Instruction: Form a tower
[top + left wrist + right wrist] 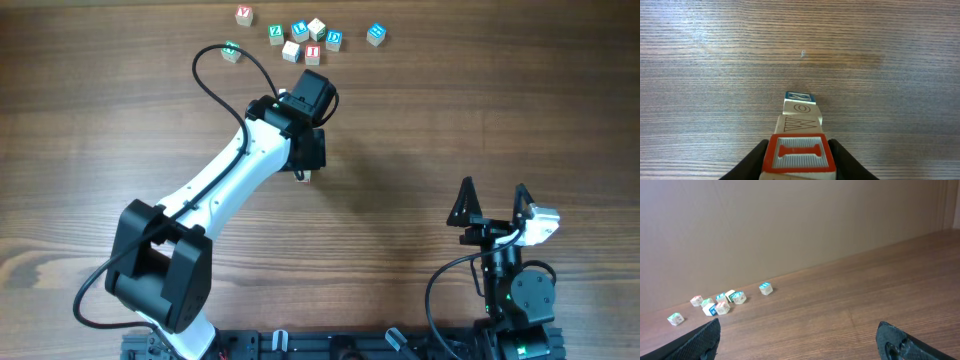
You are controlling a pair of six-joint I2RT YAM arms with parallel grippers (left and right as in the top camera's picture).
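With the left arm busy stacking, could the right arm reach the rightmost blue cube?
Probably yes: the right gripper stands open and nothing lies between it and the blue cube, though it is far.

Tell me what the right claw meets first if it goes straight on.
Probably nothing near: ahead of the right claw is bare table, and the loose cubes lie off to its left. Depth is unclear, but the way looks free.

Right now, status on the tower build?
Left gripper shut on the red I cube, top of the tower, four cubes showing. Right gripper open, empty. Loose cubes at the far edge, nothing in the way.
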